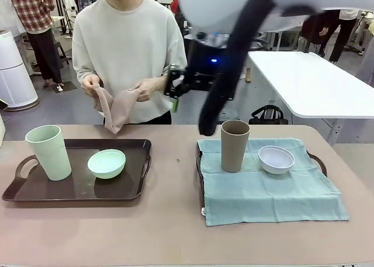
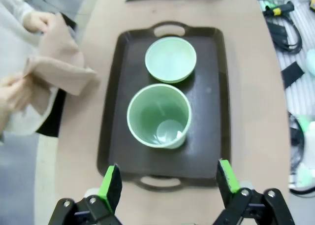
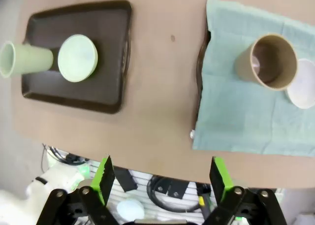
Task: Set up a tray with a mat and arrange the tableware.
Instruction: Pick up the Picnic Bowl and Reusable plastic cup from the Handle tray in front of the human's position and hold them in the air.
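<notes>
A pale green cup and a pale green bowl stand on the bare dark tray at the left. On the right, a teal mat covers another tray and carries a brown cup and a white bowl. The person at the far side holds a beige mat in both hands. My left gripper hovers open high over the left tray's end. High over the near table edge, my right gripper is open.
A strip of bare tabletop separates the two trays. A white table stands behind on the right and a white appliance at the far left. Cables and gear lie below the near table edge.
</notes>
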Controlling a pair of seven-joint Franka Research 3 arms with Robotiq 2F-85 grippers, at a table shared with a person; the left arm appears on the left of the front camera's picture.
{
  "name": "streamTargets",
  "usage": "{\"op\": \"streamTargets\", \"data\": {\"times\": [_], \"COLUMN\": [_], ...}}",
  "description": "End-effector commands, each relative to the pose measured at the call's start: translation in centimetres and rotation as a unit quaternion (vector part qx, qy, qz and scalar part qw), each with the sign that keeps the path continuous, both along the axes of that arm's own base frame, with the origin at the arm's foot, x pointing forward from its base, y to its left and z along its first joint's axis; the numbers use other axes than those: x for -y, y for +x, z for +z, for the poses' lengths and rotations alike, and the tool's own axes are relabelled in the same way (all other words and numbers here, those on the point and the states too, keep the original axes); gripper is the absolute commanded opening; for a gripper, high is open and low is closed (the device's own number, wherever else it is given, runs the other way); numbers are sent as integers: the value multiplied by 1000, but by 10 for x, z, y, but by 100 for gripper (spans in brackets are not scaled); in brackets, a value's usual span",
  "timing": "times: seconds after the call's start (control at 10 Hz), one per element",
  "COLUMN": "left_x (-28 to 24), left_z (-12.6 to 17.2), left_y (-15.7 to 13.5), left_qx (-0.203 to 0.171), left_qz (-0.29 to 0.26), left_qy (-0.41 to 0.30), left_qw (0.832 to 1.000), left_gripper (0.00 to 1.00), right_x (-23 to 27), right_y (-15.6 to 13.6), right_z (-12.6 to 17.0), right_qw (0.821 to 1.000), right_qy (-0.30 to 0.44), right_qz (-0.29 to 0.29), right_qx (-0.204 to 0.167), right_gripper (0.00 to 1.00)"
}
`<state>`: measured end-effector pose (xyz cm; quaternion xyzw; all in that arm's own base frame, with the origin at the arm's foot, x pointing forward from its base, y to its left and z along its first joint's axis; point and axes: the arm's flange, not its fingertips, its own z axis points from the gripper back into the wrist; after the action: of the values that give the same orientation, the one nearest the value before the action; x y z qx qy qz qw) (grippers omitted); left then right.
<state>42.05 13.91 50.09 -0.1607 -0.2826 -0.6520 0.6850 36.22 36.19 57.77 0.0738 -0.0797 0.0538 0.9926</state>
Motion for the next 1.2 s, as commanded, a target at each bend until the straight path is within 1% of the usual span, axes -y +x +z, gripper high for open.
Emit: {"op": "streamTargets", "data": {"times": [0.0,0.1,0.2,0.3,0.4,0.5,0.6,0.7,0.8,1.1], "left_x": [10,13,14,14,13,11,9,7,15,15], "left_z": [-7,-10,-12,-12,-11,-10,-10,-5,-21,-21], "left_y": [3,5,11,19,27,32,33,34,29,29], "left_qx": [43,40,28,3,-28,-46,-65,-84,-36,-36], "left_qz": [-20,-17,-22,-37,-38,-42,-34,-16,-37,-37], "left_qy": [-26,-15,-17,-5,2,14,18,22,6,6], "left_qw": [999,999,999,999,999,998,997,996,999,999], "left_gripper": [100,100,100,100,100,100,100,100,100,100], "right_x": [-44,-59,-70,-83,-98,-107,-105,-97,-102,-102], "right_y": [24,31,40,48,53,55,54,52,53,53], "right_z": [-8,-22,-39,-50,-60,-63,-65,-59,-75,-75], "right_qw": [1000,999,998,998,997,996,996,993,996,996], "right_qy": [-8,-7,-11,-5,6,17,25,50,10,10], "right_qz": [-2,16,22,21,20,27,44,67,43,43], "right_qx": [-24,-31,-49,-61,-72,-80,-76,-80,-83,-83], "right_gripper": [100,100,100,100,100,100,100,100,100,100]}}
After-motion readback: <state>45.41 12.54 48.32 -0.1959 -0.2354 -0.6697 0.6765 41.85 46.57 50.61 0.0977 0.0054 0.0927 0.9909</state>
